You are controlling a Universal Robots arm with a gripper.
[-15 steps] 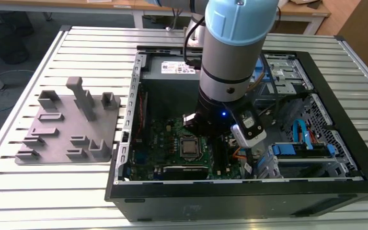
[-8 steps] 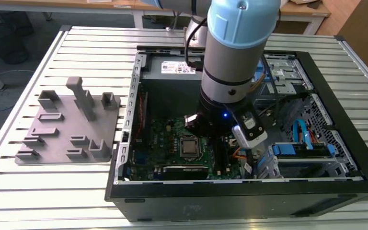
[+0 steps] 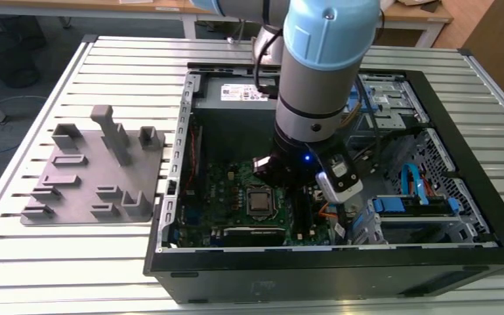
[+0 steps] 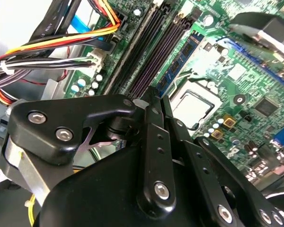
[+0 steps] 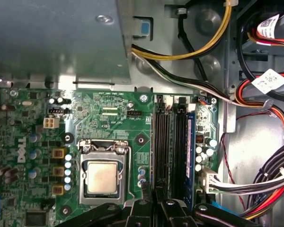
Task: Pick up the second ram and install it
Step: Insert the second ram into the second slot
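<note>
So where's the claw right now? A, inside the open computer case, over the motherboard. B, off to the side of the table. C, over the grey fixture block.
A: both wrist views show the claw over the motherboard by the memory slots, while in the exterior view the grey fixture block sits outside the computer case, at the exterior view's left.
</note>
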